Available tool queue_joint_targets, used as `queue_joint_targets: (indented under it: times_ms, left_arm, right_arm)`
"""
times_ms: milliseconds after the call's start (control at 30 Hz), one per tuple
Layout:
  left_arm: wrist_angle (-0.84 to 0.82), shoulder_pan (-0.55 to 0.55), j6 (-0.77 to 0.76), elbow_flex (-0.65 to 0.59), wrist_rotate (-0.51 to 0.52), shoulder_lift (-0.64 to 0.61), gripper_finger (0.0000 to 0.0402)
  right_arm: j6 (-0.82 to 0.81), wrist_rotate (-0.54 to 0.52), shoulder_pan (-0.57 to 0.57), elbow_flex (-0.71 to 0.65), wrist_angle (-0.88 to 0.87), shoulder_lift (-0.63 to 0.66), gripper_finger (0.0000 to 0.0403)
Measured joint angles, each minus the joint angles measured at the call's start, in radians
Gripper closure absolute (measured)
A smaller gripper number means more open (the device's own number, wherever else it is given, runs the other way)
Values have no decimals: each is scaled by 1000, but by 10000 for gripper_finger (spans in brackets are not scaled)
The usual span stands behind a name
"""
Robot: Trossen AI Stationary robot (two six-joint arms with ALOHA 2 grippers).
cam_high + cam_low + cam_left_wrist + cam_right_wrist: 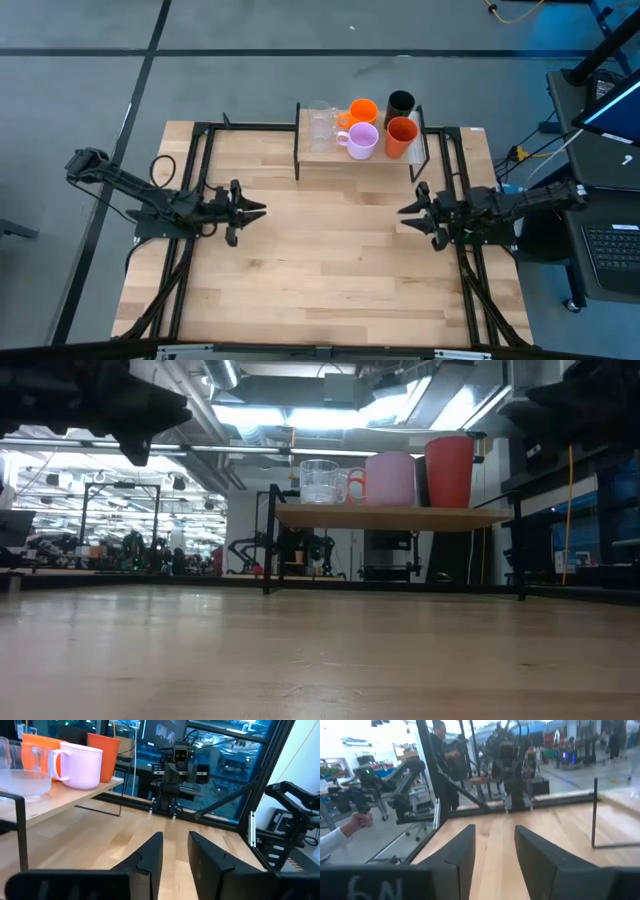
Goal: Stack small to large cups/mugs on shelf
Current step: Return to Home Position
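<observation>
The shelf [315, 153] stands at the table's far middle on black posts. On it stand two clear tumblers [320, 122], an orange mug [362, 110], a lilac mug [361, 141], a black cup [400, 103] and a red-orange cup [400, 136], each upright on its base and none inside another. My left gripper [258, 210] hovers open at the table's left middle, its fingers pointing right. My right gripper [405, 212] hovers open at the right middle, its fingers pointing left. Both are nearer than the shelf and empty. The left wrist view shows the lilac mug [80, 766] and a tumbler [25, 775].
Black frame rails [200, 180] run along both table sides. Bare wood tabletop [330, 260] lies between the grippers and toward the near edge. In the right wrist view a person's hand [355, 822] and a standing person [442, 750] show beyond the table.
</observation>
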State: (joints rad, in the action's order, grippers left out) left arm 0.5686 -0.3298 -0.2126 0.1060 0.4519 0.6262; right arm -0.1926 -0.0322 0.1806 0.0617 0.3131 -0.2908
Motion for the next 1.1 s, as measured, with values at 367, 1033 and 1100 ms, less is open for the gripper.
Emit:
queue_joint_targets:
  times_ms: [367, 1033, 1100]
  left_arm:
    - [-15, 0, 27, -1, -2, -7, 317]
    - [-363, 31, 85, -1, -133, -376, 317]
    - [-369, 56, 86, -6, -187, -393, 317]
  right_arm:
    - [70, -6, 0, -55, -109, 219, 264]
    - [103, -80, -1, -55, -205, 290, 264]
    - [120, -80, -1, -55, -198, 291, 264]
